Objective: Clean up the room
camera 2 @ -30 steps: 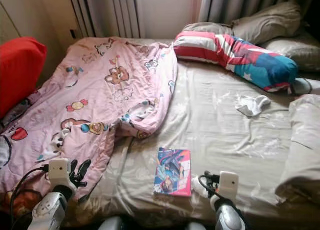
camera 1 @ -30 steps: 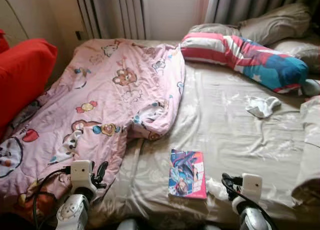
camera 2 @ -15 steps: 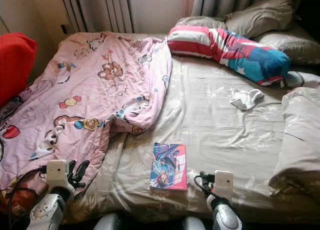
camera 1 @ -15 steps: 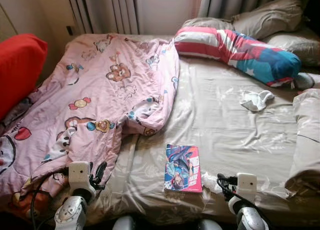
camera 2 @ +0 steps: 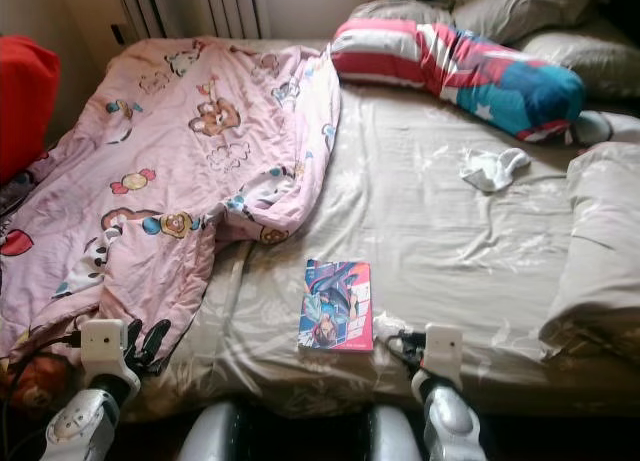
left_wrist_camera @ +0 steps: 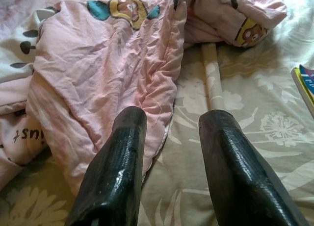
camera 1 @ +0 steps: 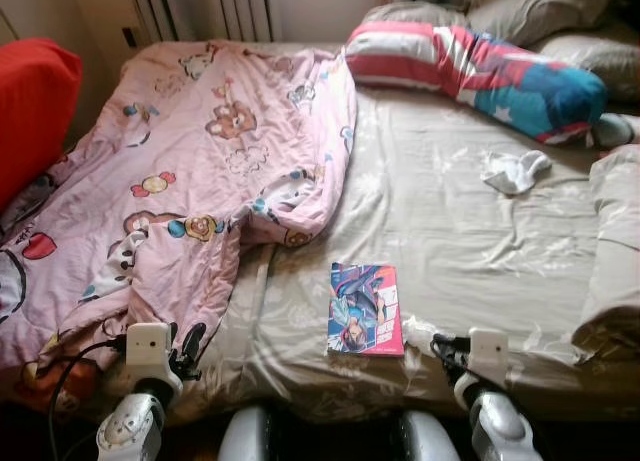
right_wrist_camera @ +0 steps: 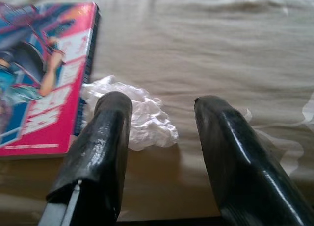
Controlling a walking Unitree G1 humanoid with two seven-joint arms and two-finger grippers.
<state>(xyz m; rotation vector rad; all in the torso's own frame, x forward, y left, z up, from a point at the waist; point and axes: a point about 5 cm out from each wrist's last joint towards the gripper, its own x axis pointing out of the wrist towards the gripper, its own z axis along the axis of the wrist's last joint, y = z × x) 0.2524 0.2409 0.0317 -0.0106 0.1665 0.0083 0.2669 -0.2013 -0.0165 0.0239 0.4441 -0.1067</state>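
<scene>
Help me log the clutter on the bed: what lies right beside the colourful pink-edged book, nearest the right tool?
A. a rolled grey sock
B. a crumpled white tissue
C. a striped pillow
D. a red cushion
B: the crumpled white tissue sits against the edge of the colourful pink-edged book, just ahead of the open right tool.

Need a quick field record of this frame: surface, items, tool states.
surface: bed with beige sheet
blanket: pink cartoon blanket, crumpled over the bed's left half
book: colourful book, flat near the front edge
tissue: crumpled white tissue, touching the book's right side
cloth: small white cloth, far right on the sheet
pillows: striped pillow at the head
left tool: open, at the blanket's edge
right tool: open, at the tissue
</scene>
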